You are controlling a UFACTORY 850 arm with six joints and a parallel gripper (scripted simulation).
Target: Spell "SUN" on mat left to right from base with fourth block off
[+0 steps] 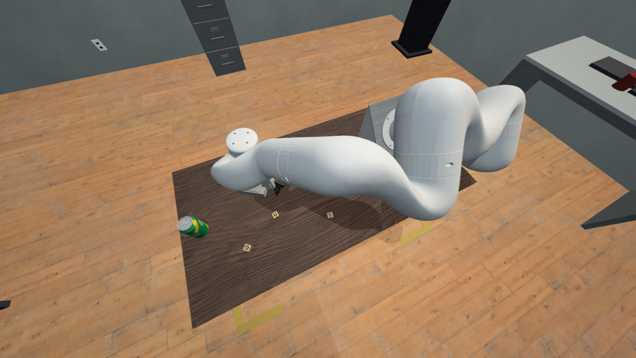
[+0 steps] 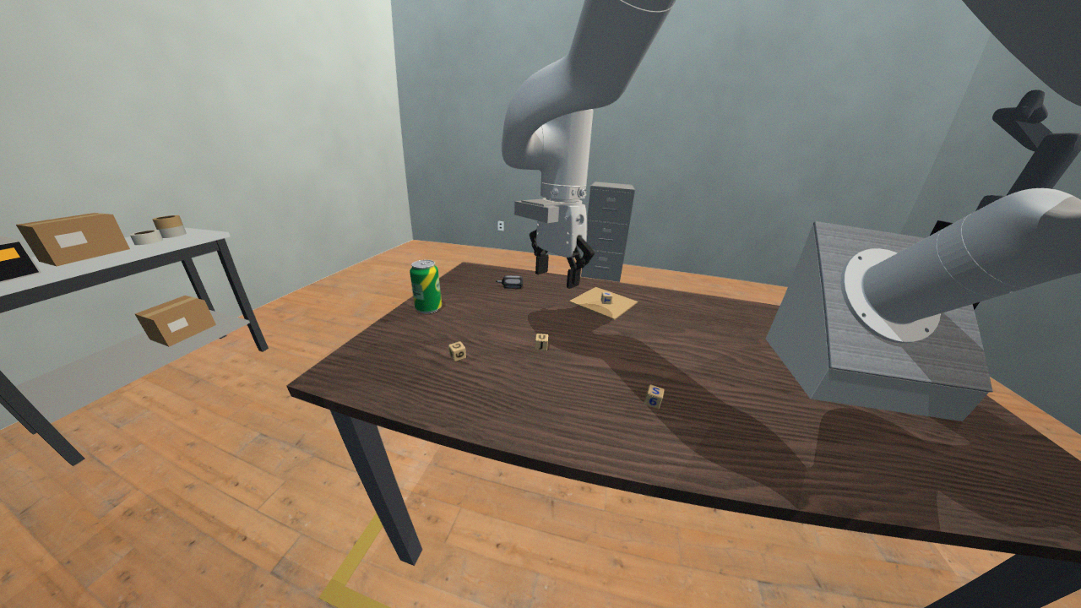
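Exterior view shows the black-fingered gripper point(image 2: 557, 272) spread wide and empty, hanging just left of the tan square mat point(image 2: 616, 305) at the far side, where one small lettered block point(image 2: 605, 297) sits. A careless descent could nudge that block or crease the mat. Three wooden blocks point(image 2: 540, 340) lie scattered nearer, with room around them; the green can point(image 2: 425, 286) stands left.
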